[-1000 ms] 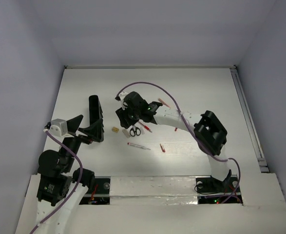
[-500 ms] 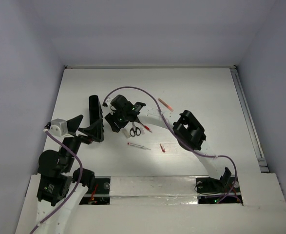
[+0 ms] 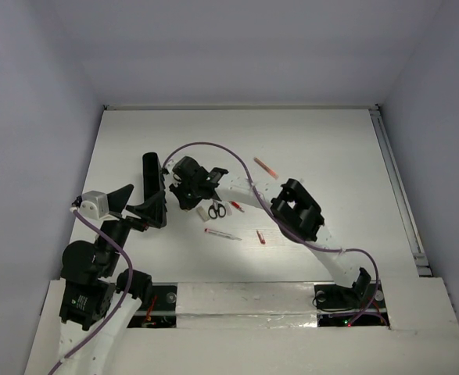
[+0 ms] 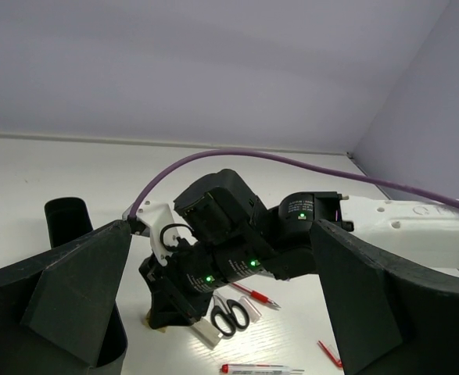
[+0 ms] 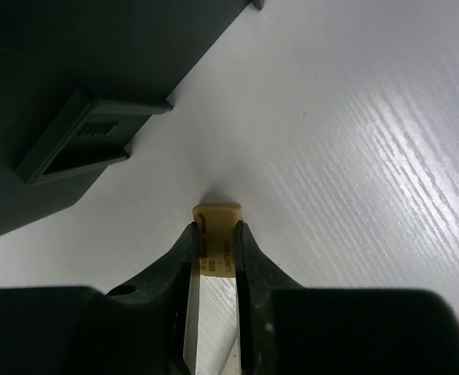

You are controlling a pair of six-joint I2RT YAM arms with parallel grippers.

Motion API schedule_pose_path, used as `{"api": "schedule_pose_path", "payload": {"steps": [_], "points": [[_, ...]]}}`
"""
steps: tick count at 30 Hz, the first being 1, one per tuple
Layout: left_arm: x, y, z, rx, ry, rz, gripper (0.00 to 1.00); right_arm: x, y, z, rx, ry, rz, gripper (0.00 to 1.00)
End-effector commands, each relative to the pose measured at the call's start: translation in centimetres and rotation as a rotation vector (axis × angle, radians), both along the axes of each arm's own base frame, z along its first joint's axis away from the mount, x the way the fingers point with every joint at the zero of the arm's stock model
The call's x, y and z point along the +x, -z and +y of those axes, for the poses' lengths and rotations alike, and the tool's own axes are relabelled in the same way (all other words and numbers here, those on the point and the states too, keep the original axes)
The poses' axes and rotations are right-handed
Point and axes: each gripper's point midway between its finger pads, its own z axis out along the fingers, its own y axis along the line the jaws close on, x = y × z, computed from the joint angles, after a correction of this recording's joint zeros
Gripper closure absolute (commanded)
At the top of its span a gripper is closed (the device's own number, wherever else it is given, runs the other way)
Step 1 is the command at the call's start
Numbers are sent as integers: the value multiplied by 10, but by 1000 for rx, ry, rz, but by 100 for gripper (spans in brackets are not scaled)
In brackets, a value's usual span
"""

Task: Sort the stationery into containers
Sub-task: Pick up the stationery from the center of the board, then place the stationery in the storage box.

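right fingers have swung left beside the black box, pinching the tan eraser; left fingers wide.

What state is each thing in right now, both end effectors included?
Left end effector: open wide, holding nothing.
Right end effector: shut on the tan eraser.
Tan eraser: pinched between the fingers.
Scissors: blades closed, lying loose.
White eraser: loose, beside the scissors.
Red-and-white pen: lying loose, not yet sorted.
Black box: lying flat, contents not visible.
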Motion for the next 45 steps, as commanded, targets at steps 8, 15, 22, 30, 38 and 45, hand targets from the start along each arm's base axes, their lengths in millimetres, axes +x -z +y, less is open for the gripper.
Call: {"api": "schedule_pose_path", "payload": {"steps": [8, 15, 22, 30, 38, 45], "points": [[-2, -10, 2, -13, -7, -45, 1, 26, -155, 25, 362, 94, -245, 99], [-3, -10, 3, -15, -10, -48, 1, 7, -208, 38, 554, 13, -231, 99], [-3, -10, 3, -14, -9, -47, 1, 24, -222, 80, 671, -15, -251, 99], [-2, -9, 2, -12, -6, -44, 1, 30, -225, 99, 711, -35, -248, 99], [-2, -9, 1, -13, 1, -44, 1, 26, -184, 107, 675, -39, -154, 95], [-1, -8, 0, -10, 0, -40, 1, 25, -180, 107, 678, -42, -154, 80]]}}
